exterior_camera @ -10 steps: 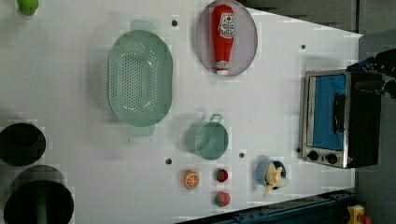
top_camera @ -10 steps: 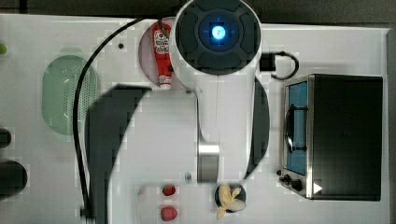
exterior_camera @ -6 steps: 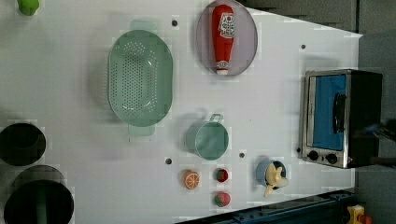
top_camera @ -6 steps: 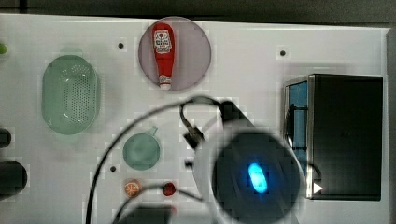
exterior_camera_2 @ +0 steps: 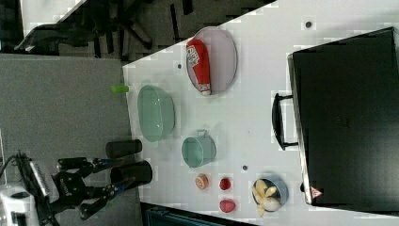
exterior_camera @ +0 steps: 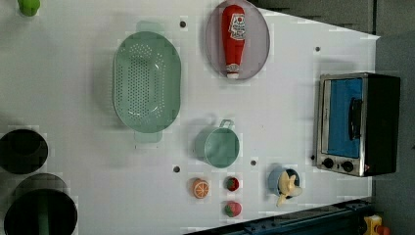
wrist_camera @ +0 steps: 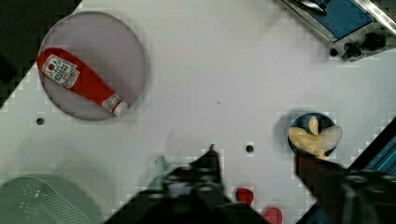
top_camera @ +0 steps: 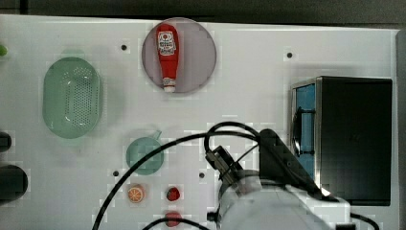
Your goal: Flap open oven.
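The oven stands at the left view's right, black with a silver frame. Its blue glass door is shut, and the dark bar handle stands out from it. The top view shows the oven at its right edge, with my white arm low beside it. In the right view the oven and its handle are in sight but not my gripper, which hangs high off the table. Its fingers are open with nothing between them. The wrist view catches the oven's knobs.
A ketchup bottle lies on a grey plate. A green colander, a teal cup, a bowl of banana and small toy fruit share the table. Black cylinders stand at the left view's left.
My arm swung from the top view's upper middle down to its lower edge. The gripper seen beside the oven in the left view has gone from there. The oven door stayed shut.
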Controlling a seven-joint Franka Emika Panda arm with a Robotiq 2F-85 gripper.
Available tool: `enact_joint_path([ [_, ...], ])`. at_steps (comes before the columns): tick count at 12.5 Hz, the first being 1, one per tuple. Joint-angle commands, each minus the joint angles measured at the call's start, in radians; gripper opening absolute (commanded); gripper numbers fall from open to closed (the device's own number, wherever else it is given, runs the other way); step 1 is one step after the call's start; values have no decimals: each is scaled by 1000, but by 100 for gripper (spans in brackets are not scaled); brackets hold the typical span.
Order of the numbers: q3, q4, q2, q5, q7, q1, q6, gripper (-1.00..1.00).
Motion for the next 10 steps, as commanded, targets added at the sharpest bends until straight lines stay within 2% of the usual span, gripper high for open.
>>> enact_joint_path([
  [1,0,-33,65,1,48,0,6,-32],
  [2,-10,-36,78,0,48,0,6,-56],
  [3,-23,-43,92,0,46,0,6,-65],
  [6,-69,-60,145,0,-52,-2,23,-65],
  [10,-142,-80,226,-18,-319,-7,95,-65],
])
